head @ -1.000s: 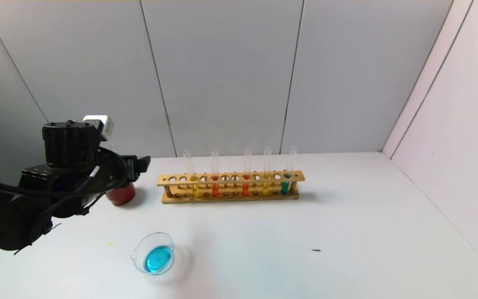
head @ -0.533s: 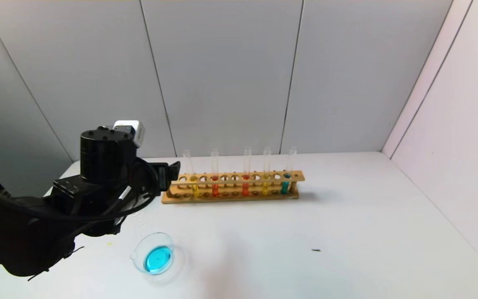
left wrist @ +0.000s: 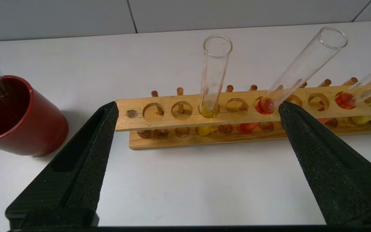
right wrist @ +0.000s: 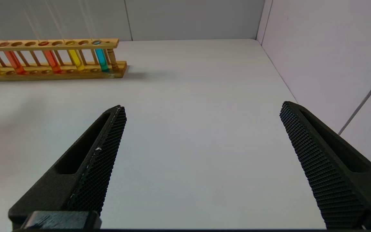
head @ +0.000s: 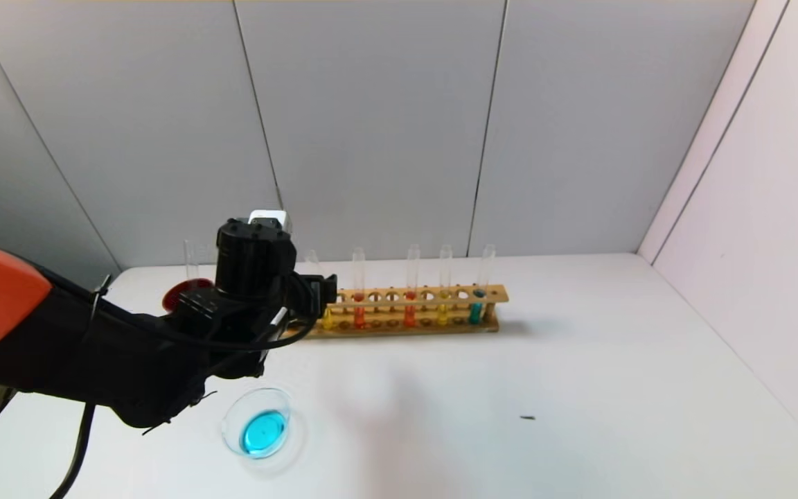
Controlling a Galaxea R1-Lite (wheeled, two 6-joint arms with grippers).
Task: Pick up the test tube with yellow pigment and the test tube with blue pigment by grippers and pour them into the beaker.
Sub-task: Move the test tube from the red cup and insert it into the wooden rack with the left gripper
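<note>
My left gripper (head: pixel 317 294) hovers open in front of the left end of the wooden rack (head: pixel 496 294). In the left wrist view the gripper (left wrist: pixel 198 106) stands wide, and the test tube with yellow pigment (left wrist: pixel 213 74) sits upright in the rack between and beyond its fingers, untouched. A second yellow tube (head: pixel 444 308) and the test tube with blue pigment (head: pixel 476 308) stand near the rack's right end. The beaker (head: pixel 258 423) sits near the front and holds blue liquid. My right gripper (right wrist: pixel 203 107) is open over bare table, far from the rack (right wrist: pixel 118 69).
A dark red cup (head: pixel 179 294) with an empty tube (head: pixel 192 260) in it stands left of the rack. Two orange-red tubes (head: pixel 359 308) stand in the rack, one leaning close to a left finger (left wrist: pixel 298 71). Walls close the back and right.
My left arm has swung right and forward, from in front of the red cup to the rack's left end. Its gripper has stayed open. The tubes and beaker have not moved.
</note>
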